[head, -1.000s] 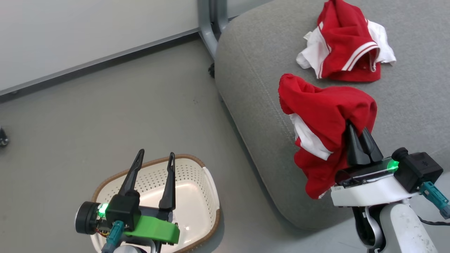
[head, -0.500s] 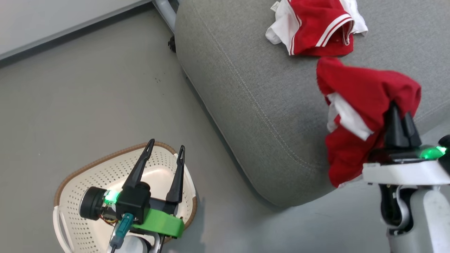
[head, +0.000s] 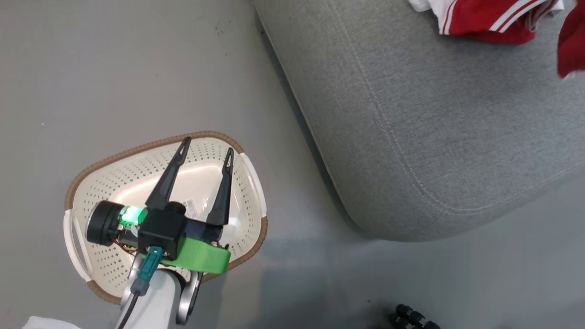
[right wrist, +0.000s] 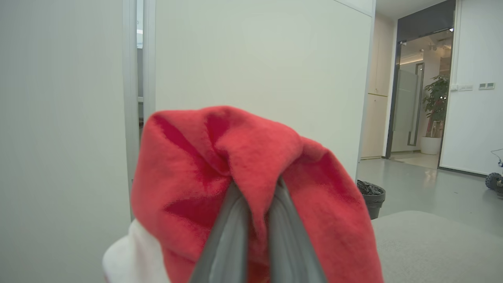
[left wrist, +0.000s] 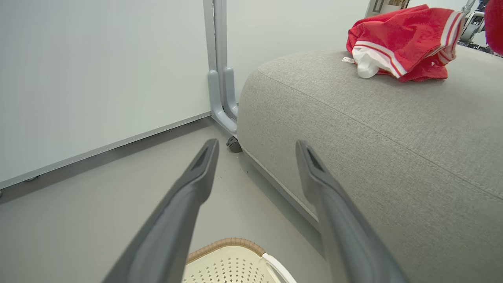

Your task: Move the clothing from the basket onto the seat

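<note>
The cream basket (head: pixel 109 183) with its brown rim stands on the floor at the lower left, a label sticker on its bottom and no cloth inside. My left gripper (head: pixel 208 145) hovers open over it; its fingers (left wrist: pixel 196 184) are spread with nothing between them, above the basket rim (left wrist: pixel 228 243). The grey seat (head: pixel 434 137) lies to the right. One red and white garment (head: pixel 493 18) (left wrist: pixel 401 51) rests on the seat. My right gripper (right wrist: pixel 257 196) is shut on a second red clothing piece (right wrist: pixel 243 157), whose edge hangs at the head view's right border (head: pixel 571 50).
Grey floor (head: pixel 114 68) surrounds the basket. A grey metal post (left wrist: pixel 220 78) with a caster stands against the white wall by the seat's corner. Small black wheels (head: pixel 416 317) lie on the floor near the bottom edge. A black bin (right wrist: pixel 371 196) stands beyond the seat (right wrist: pixel 432 243).
The head camera has swung, shifting the whole picture. My right gripper with the red garment has passed off the head view's right edge. The left gripper stays open over the basket.
</note>
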You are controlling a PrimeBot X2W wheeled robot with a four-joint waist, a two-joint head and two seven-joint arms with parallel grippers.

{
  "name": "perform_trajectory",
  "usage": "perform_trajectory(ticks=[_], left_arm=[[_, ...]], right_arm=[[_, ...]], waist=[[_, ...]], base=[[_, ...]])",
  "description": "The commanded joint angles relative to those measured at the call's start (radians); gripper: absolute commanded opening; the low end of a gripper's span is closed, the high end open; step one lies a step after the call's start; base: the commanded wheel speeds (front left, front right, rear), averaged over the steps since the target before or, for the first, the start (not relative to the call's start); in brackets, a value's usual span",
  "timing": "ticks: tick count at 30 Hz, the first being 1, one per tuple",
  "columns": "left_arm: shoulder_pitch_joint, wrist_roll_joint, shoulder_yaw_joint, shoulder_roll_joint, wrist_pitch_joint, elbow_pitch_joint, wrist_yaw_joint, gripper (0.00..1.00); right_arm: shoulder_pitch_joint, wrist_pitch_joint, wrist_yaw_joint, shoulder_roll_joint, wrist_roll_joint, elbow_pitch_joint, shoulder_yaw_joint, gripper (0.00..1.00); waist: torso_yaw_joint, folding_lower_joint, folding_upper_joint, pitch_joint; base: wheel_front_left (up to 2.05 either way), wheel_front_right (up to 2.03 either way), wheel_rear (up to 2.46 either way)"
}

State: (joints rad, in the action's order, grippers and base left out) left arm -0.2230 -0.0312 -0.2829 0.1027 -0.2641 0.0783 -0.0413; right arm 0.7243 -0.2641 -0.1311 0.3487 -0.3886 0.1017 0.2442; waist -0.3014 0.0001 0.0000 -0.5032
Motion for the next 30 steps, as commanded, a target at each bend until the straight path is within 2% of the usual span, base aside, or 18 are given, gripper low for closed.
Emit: perform_trajectory(ticks=[1, 5, 9, 10, 11, 12, 14, 15, 19, 22, 27, 30], left_arm=[[-0.029, 0.013, 0.008, 0.002, 0.000, -0.009, 0.001, 1.00], [-0.061, 0.010, 0.019, -0.004, 0.000, -0.024, 0.011, 1.00], [-0.089, 0.012, 0.019, -0.009, 0.000, -0.029, 0.012, 1.00], [-0.095, 0.010, 0.021, -0.010, 0.000, -0.029, 0.015, 1.00], [-0.100, 0.004, 0.026, -0.011, 0.000, -0.028, 0.017, 1.00], [-0.101, -0.001, 0.033, -0.013, 0.000, -0.027, 0.021, 1.00], [-0.098, -0.011, 0.044, -0.016, 0.000, -0.021, 0.024, 1.00], [-0.094, -0.014, 0.047, -0.017, 0.000, -0.018, 0.023, 1.00], [-0.078, -0.018, 0.046, -0.023, 0.000, 0.005, 0.014, 1.00], [-0.068, -0.026, 0.046, -0.028, 0.000, 0.016, 0.010, 1.00], [-0.039, -0.047, 0.039, -0.042, 0.000, 0.044, 0.008, 1.00], [-0.016, -0.064, 0.043, -0.044, 0.000, 0.055, 0.015, 1.00]], right_arm=[[0.053, 0.000, 0.001, 0.030, 0.007, 0.021, -0.009, 0.00], [0.165, 0.000, 0.001, 0.091, 0.048, 0.118, -0.021, 0.00], [0.216, 0.000, 0.001, 0.086, 0.073, 0.196, -0.022, 0.00], [0.219, 0.000, 0.001, 0.080, 0.078, 0.208, -0.011, 0.26], [0.219, 0.000, 0.001, 0.074, 0.086, 0.216, -0.002, 0.41], [0.214, 0.000, 0.001, 0.064, 0.089, 0.221, 0.008, 0.39], [0.191, 0.000, 0.001, 0.041, 0.108, 0.231, 0.037, 0.46], [0.178, 0.000, 0.001, 0.030, 0.124, 0.235, 0.055, 1.00], [0.119, 0.000, 0.001, -0.023, 0.170, 0.202, 0.124, 1.00], [0.036, 0.000, 0.001, -0.073, 0.185, 0.162, 0.139, 1.00], [-0.149, 0.000, 0.001, -0.171, 0.180, 0.108, 0.080, 1.00], [-0.250, 0.000, 0.001, -0.203, 0.181, 0.094, 0.036, 1.00]], waist=[[0.080, -0.0001, 0.0000, -0.100], [0.113, -0.0001, 0.0000, -0.150], [0.148, -0.0001, 0.0000, -0.183], [0.154, -0.0001, 0.0000, -0.187], [0.159, -0.0001, 0.0000, -0.190], [0.160, -0.0001, 0.0000, -0.191], [0.161, -0.0001, 0.0000, -0.187], [0.159, -0.0001, 0.0000, -0.182], [0.156, -0.0001, 0.0000, -0.141], [0.155, -0.0001, 0.0000, -0.096], [0.161, -0.0001, 0.0000, 0.008], [0.171, -0.0001, 0.0000, 0.065]], base=[[0.00, 0.00, 0.00], [0.00, 0.00, 0.00], [0.00, 0.00, 0.00], [0.00, 0.00, 0.00], [0.00, 0.00, 0.00], [0.00, 0.00, 0.00], [0.00, 0.00, 0.00], [0.00, 0.00, 0.00], [0.00, 0.00, 0.00], [0.00, 0.00, 0.00], [0.00, 0.00, 0.00], [0.00, 0.00, 0.00]])
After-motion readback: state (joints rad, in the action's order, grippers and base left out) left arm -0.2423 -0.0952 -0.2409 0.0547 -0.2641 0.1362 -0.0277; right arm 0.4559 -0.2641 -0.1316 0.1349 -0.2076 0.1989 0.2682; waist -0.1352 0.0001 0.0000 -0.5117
